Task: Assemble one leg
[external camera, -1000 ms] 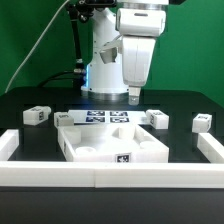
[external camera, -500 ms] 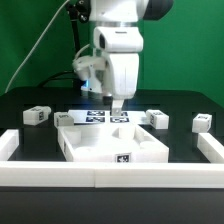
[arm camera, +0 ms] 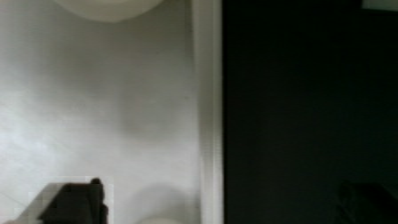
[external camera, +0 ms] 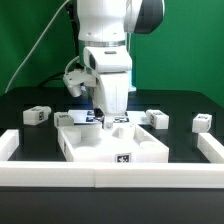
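Note:
Several legs, small white tagged pegs, lie on the black table: two at the exterior view's left (external camera: 36, 115) (external camera: 63, 119) and two at its right (external camera: 157, 119) (external camera: 203, 123). My gripper (external camera: 103, 119) hangs low over the back edge of the large flat white square piece (external camera: 110, 148), far from every leg. In the wrist view my gripper (arm camera: 217, 205) is open: one dark finger (arm camera: 71, 203) stands over the white piece (arm camera: 107, 110), the other is faint over the black table. Nothing is between them but the piece's edge.
White border rails (external camera: 110, 176) run along the front and both sides (external camera: 8, 143) (external camera: 212, 147). The marker board (external camera: 122, 116) lies behind the square piece, partly hidden by my arm. A green wall stands behind.
My arm has swung from the exterior view's right toward the middle and come down, from above the right part of the marker board to the back edge of the square piece. The legs have not moved.

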Robot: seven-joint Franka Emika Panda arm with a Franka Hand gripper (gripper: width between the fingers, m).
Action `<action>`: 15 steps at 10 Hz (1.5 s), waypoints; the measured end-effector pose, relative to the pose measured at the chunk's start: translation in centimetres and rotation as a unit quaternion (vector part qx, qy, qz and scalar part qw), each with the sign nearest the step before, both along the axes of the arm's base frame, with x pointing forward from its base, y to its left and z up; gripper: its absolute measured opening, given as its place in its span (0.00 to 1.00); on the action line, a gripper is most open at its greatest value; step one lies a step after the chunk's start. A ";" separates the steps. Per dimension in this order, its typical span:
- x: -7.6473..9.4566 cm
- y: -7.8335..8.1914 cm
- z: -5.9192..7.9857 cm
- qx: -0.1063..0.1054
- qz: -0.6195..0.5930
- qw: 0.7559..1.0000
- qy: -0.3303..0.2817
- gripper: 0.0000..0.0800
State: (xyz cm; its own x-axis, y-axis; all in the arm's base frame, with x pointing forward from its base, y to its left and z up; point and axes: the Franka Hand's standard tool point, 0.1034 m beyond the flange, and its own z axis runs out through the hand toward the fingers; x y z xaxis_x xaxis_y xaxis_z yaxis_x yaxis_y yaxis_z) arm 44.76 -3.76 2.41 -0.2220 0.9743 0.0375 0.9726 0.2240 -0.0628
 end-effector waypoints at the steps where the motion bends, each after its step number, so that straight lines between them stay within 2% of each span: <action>1: -0.4 0.0 -0.6 0.002 -0.001 1.000 0.007 0.81; 4: -0.6 0.3 -0.9 0.002 -0.010 1.000 0.011 0.79; 5: -0.7 0.3 -1.0 0.002 -0.017 1.000 0.012 0.61; 6: -0.7 0.2 -1.0 0.001 -0.018 1.000 0.012 0.61; 7: -0.7 0.2 -1.0 0.001 -0.018 1.000 0.012 0.39; 8: -0.7 0.2 -1.0 0.001 -0.018 1.000 0.012 0.13; 9: -0.6 0.2 -0.9 0.001 -0.018 1.000 0.011 0.13; 10: -0.6 0.2 -0.9 0.001 -0.018 1.000 0.010 0.08; 15: -0.6 0.2 -0.9 0.001 -0.018 1.000 0.010 0.08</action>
